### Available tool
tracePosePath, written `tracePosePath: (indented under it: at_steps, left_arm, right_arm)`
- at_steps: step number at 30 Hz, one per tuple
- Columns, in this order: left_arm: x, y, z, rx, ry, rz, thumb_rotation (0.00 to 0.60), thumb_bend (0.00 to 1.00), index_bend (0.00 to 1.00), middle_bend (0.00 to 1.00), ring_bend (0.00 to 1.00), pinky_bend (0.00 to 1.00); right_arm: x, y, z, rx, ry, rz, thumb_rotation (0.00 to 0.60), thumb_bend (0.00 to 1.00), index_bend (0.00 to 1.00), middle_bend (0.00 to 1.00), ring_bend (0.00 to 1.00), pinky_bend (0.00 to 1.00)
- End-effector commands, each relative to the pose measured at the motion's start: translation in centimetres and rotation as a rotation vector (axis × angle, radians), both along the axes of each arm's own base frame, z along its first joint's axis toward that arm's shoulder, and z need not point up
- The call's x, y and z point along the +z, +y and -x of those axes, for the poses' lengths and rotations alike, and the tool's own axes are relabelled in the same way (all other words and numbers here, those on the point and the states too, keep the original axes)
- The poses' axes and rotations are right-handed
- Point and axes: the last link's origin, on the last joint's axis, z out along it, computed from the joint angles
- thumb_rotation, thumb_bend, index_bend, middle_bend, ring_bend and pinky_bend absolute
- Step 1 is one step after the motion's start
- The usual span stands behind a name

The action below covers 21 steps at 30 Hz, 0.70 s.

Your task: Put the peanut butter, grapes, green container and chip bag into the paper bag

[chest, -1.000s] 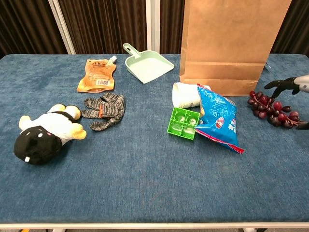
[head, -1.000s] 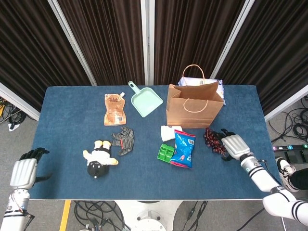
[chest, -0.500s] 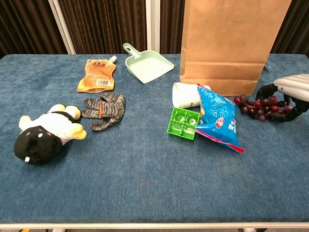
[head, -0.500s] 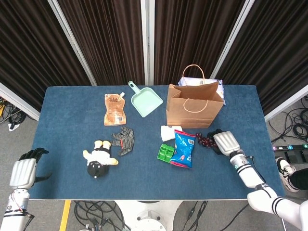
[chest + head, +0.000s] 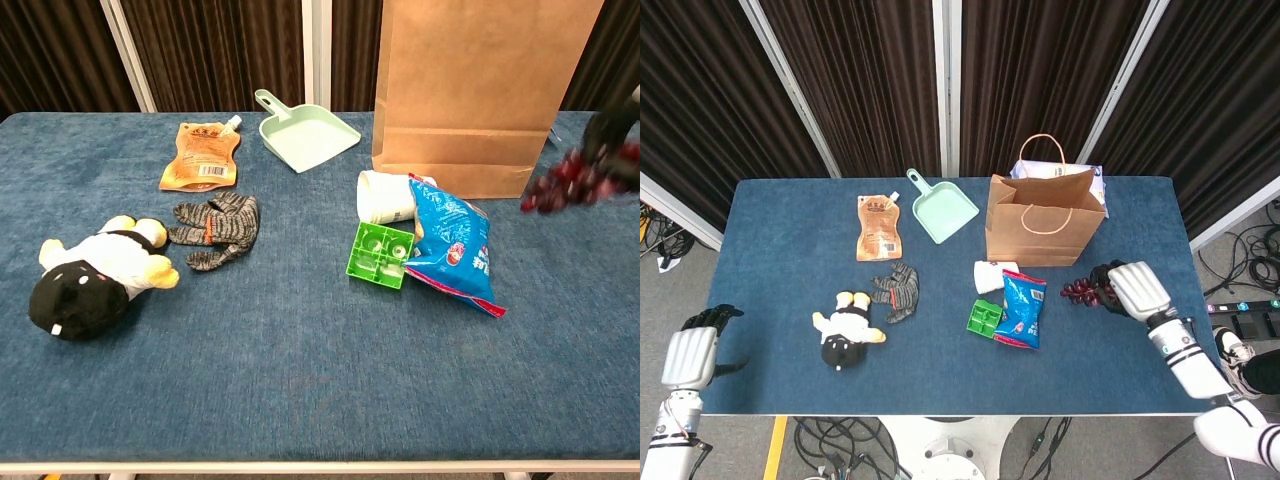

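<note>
Head view shows the right robot hand (image 5: 1137, 289) at the right of the frame with its fingers curled around the grapes (image 5: 1083, 291), the dark red bunch trailing out to its left just below the lower right corner of the paper bag (image 5: 1043, 219). In the chest view the bunch appears blurred and off the cloth at the right edge, beside the bag's front, so I judge it is being carried toward the bag's open top. That bag stands upright at upper centre with its handles up, a sensible target for dropping things in from above. The chip bag (image 5: 1021, 308) lies flat at centre, overlapping the green container (image 5: 984, 317) to its left, and a white tub on its side, likely the peanut butter (image 5: 992, 276), touches its upper end; all three wait outside the bag. The left robot hand (image 5: 692, 352) hangs at the lower left, off the desk edge, fingers bent inward on nothing.

A blue cloth covers the desk (image 5: 780, 215). Left of centre lie an orange pouch (image 5: 879, 227), a mint dustpan (image 5: 940, 211), a striped glove (image 5: 898, 291) and a plush toy (image 5: 848, 329). Dark pleated curtains with pale poles close off the back, and cables lie on the floor
</note>
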Motion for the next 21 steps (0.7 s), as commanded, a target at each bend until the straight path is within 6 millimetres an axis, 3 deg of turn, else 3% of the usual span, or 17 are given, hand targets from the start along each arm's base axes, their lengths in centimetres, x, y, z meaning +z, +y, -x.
tracePosePath:
  at_steps: [1,10,14,21]
  left_arm:
    - [0.0,0.0,-0.1,-0.004,0.001,0.002,0.600,0.08,0.35,0.34,0.26,0.28]
    - [0.0,-0.1,-0.1,0.001,-0.010,0.002,0.600,0.08,0.35,0.34,0.26,0.28]
    - [0.0,-0.2,-0.1,0.003,-0.010,0.001,0.600,0.08,0.35,0.34,0.26,0.28]
    - [0.1,-0.5,0.2,0.018,-0.013,-0.006,0.600,0.08,0.35,0.34,0.26,0.28]
  right_arm:
    - [4.9,0.9,-3.4,0.111,-0.146,0.030,0.600,0.51,0.59,0.55,0.41,0.67]
    - [10.1,-2.3,-10.2,0.233,-0.341,0.147,0.600,0.48,0.59,0.55,0.41,0.65]
    - [11.1,-4.8,-12.7,0.229,-0.417,0.192,0.600,0.48,0.58,0.55,0.41,0.63]
    - [11.3,-8.2,-15.2,0.183,-0.457,0.185,0.600,0.48,0.56,0.55,0.41,0.59]
